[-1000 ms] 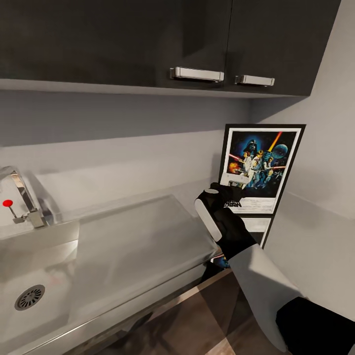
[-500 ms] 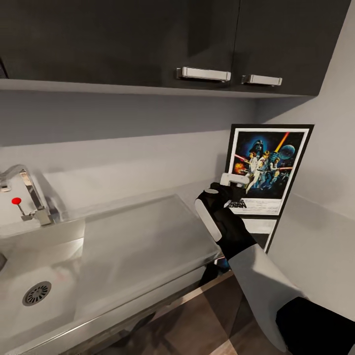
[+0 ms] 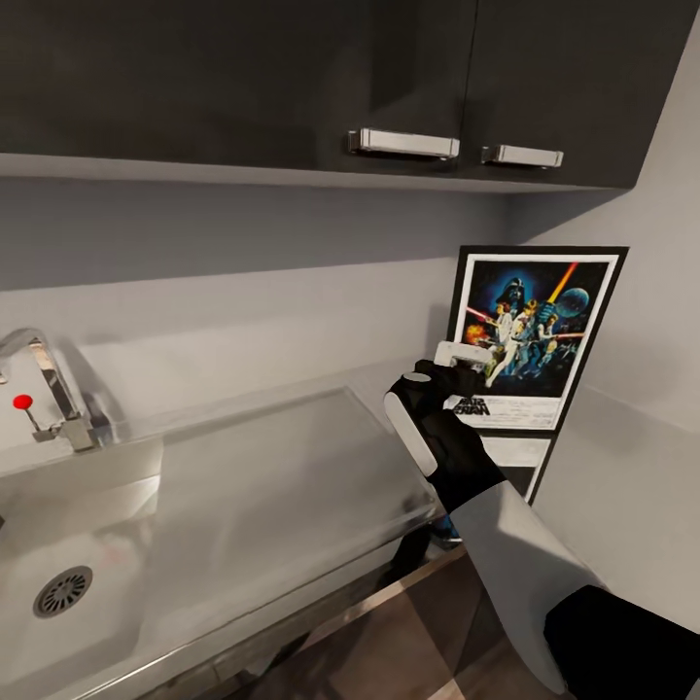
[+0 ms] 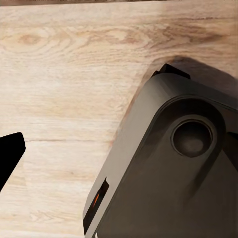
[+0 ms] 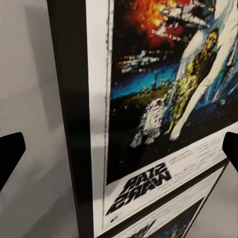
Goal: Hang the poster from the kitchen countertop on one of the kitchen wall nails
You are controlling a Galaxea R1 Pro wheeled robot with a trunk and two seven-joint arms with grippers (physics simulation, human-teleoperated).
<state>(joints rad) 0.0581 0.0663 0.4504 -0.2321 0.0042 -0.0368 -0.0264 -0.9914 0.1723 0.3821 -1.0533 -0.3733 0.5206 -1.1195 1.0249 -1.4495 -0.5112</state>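
The poster stands upright in the corner on the kitchen countertop, leaning against the back wall, black frame and blue space scene facing me. My right gripper hovers at the poster's left edge, just above the worktop. Up close in the right wrist view, the poster lies between the spread black fingertips of the open right gripper, with nothing gripped. My left gripper hangs low over wooden floor, one fingertip far out at the side. The wall nail is out of view.
Dark upper cabinets with steel handles hang low over the worktop. A sink and tap sit at the left. The side wall closes the corner at the right. My dark base shows below the left arm.
The whole view has shifted, so the poster and cabinet handles sit further right. The right gripper's finger still lies in front of the poster's lower left part.
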